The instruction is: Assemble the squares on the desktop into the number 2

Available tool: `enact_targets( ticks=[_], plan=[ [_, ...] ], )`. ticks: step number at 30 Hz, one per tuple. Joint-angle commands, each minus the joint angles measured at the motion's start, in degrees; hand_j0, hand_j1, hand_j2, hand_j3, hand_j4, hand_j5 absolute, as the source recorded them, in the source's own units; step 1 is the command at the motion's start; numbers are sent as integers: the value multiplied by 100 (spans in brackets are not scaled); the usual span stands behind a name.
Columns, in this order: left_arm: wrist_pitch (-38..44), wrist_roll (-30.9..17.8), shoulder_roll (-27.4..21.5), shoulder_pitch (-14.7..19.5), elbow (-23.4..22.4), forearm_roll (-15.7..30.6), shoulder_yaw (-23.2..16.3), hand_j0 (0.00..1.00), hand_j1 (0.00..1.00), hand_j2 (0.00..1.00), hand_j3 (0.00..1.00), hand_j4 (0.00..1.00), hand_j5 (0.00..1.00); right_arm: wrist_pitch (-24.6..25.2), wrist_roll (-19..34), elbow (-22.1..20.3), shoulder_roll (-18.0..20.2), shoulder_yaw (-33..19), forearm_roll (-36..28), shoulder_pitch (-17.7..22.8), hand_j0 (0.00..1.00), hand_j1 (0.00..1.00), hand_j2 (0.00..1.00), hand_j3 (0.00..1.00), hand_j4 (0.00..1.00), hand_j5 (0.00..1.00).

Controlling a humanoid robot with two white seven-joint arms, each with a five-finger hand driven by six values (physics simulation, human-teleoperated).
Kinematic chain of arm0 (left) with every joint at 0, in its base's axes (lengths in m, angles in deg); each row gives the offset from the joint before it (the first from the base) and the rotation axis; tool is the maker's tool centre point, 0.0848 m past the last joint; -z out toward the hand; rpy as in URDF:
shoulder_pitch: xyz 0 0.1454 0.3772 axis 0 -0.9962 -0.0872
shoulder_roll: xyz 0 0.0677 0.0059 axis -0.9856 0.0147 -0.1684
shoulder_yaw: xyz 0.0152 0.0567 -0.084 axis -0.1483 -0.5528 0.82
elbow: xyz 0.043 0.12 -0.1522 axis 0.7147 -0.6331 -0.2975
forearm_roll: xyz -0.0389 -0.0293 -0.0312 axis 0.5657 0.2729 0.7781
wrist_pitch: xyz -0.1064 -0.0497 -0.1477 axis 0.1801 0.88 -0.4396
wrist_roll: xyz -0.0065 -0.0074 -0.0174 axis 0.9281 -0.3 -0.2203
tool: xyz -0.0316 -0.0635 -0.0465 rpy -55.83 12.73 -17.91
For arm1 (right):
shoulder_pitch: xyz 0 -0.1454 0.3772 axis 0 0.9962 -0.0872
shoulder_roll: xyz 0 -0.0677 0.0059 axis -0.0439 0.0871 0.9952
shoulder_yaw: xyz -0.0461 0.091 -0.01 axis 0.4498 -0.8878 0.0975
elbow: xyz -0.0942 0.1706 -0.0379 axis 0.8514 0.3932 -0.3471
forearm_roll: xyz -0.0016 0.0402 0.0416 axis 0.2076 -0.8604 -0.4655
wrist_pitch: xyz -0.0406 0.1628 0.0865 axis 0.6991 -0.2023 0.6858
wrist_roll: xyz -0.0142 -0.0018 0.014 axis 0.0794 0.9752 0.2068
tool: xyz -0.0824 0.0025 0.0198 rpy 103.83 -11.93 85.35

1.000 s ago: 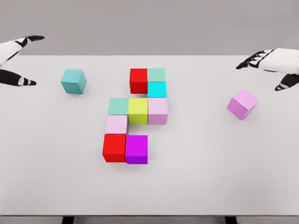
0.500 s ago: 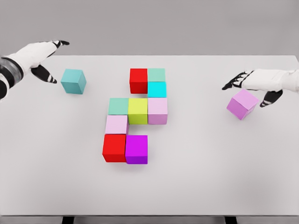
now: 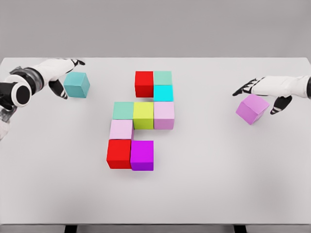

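Most of my 2 stands mid-frame: nine squares joined. Two remain loose: the teal cube upper left by my left hand, the pink cube right beneath my right hand. Fingers apart, neither gripping.

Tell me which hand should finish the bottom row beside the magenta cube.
Probably the right hand: it hovers open over the loose violet cube, on the magenta cube's open side. The left hand is beside the teal cube, farther away.
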Motion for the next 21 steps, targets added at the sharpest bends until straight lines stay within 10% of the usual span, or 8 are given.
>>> enact_targets(
  ticks=[1, 16, 21],
  plan=[
    [-20, 2, 64, 26, -208, -41, -70, 100, 100, 100, 100, 100, 100, 12, -2, 135, -63, 30, -3, 0, 100, 100, 100, 100, 100, 100],
    [-11, 2, 529, 343, -929, -59, -122, 100, 100, 100, 100, 100, 100, 29, -2, 267, -195, 126, 120, 0, 100, 100, 100, 100, 100, 100],
    [-11, 2, 679, 440, -1175, -59, -122, 100, 100, 100, 100, 100, 100, 82, -2, 276, -248, 179, 120, 0, 79, 79, 79, 79, 79, 79]
  ],
)
